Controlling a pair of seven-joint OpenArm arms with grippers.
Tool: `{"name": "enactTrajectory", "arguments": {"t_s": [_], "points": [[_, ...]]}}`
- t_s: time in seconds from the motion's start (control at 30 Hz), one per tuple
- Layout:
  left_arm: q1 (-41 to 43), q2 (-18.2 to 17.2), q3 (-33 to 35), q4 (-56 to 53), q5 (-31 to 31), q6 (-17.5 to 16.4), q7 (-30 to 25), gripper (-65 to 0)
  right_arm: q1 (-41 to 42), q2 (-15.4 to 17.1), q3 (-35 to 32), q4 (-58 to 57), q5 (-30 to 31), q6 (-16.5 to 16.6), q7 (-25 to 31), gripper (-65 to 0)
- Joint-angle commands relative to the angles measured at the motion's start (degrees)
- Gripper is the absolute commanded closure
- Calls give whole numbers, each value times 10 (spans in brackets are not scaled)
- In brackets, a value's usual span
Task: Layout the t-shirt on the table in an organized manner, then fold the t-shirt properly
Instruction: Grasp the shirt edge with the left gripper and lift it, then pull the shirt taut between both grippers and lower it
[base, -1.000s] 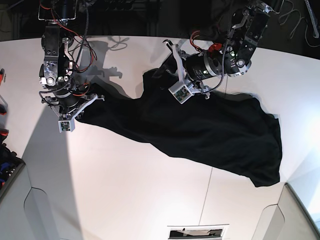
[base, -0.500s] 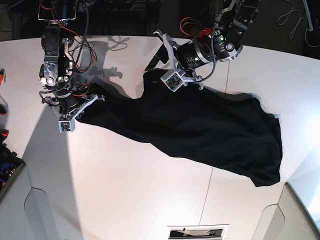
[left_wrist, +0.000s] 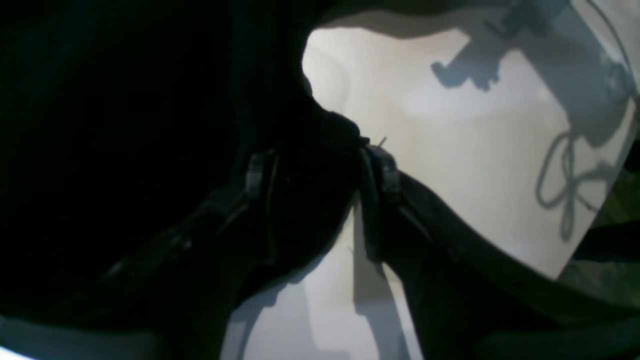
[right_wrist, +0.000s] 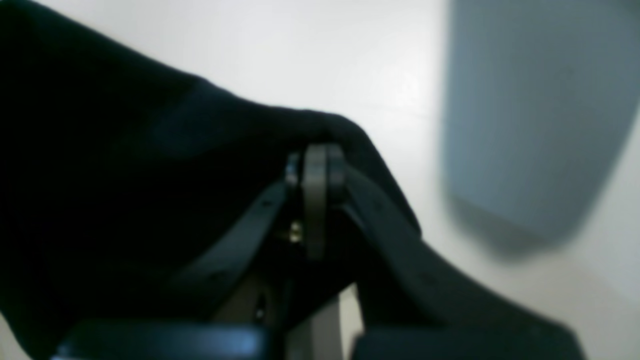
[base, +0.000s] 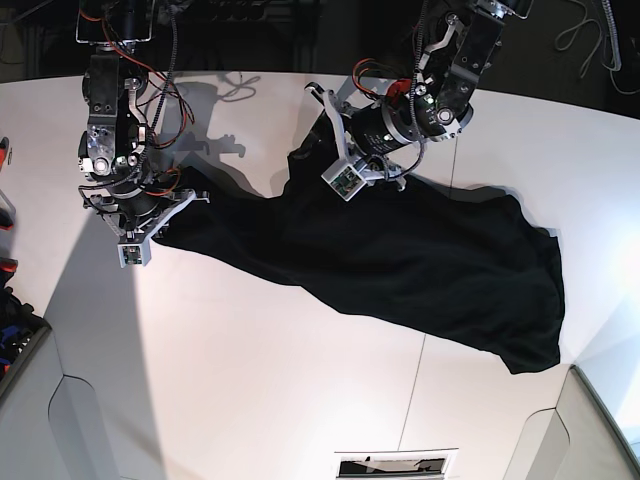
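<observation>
The black t-shirt (base: 420, 260) lies crumpled in a long diagonal band across the white table (base: 300, 380); no print shows. My right gripper (base: 178, 200) is at the shirt's left end. In the right wrist view its fingers (right_wrist: 315, 170) are pressed together, shut on a fold of the t-shirt (right_wrist: 125, 175). My left gripper (base: 322, 118) is at the shirt's upper edge near the back of the table. In the left wrist view a bunch of the t-shirt (left_wrist: 310, 150) fills the gap between its fingers (left_wrist: 257, 172), and the left gripper (left_wrist: 317, 170) is closing on it.
A thin dark seam (base: 412, 390) crosses the table in front of the shirt. Red and blue tools (base: 6, 270) and a bin (base: 15, 345) sit at the left edge. Cables (base: 235, 85) lie at the back. A white-framed slot (base: 395, 465) is at the front edge.
My left arm has come down a little at the shirt's upper edge. The right arm has barely shifted.
</observation>
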Motion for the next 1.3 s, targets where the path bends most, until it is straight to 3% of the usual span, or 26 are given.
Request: {"name": "enactTrajectory", "arguments": {"t_s": [0.0,0.17,0.33,0.53,0.73,0.93,1.17,1.27], "points": [[-4,0,0,0,14,1,1,-255,-4,3,1,-3,-4,2,-35,0],[-4,-9,0,-2,45,0,8,0,-3,3,1,-3,-4,2,-35,0],[1,-57,-1,25,54,1,59,0,-4,3,1,-4,-4,3,-35,0],[16,-163,-1,101,58,0,100,0,-4,7,3,-9,-31,4,-40,0],[56,-261,-1,161,88,5,117,0,-5,49,5,-9,-31,4,-52,0],[73,-348,-1,210,167,72,171,0,-13,93,5,-9,-18,0,-61,0],[74,-434,-1,257,257,158,199,0,-47,115,26,-9,-17,0,-61,0],[76,-454,0,282,247,163,224,0,-56,115,50,-9,-17,2,-60,0]]}}
